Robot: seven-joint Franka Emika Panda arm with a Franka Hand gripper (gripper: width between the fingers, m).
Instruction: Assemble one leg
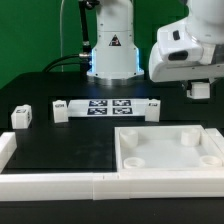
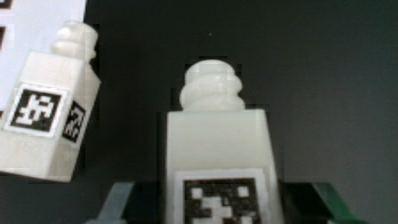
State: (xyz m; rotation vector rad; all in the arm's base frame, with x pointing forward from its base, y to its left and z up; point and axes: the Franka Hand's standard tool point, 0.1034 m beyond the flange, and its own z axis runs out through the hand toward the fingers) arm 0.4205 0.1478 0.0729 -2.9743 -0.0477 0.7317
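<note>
In the wrist view a white leg [image 2: 221, 140] with a rounded threaded tip and a black-and-white tag sits between my gripper's [image 2: 222, 208] two fingers, which are closed against its sides. A second tagged leg [image 2: 54, 110] lies tilted close beside it on the black table. In the exterior view my gripper [image 1: 200, 90] is at the back right, beyond the far edge of the white panel; the held leg is visible there. Another small leg [image 1: 22, 117] lies at the exterior view's left.
A large white square panel with round recesses [image 1: 165, 150] lies at the front right. The marker board [image 1: 105, 107] lies in the middle at the back, before the robot base [image 1: 110, 50]. A white rim [image 1: 50, 185] runs along the table's front edge.
</note>
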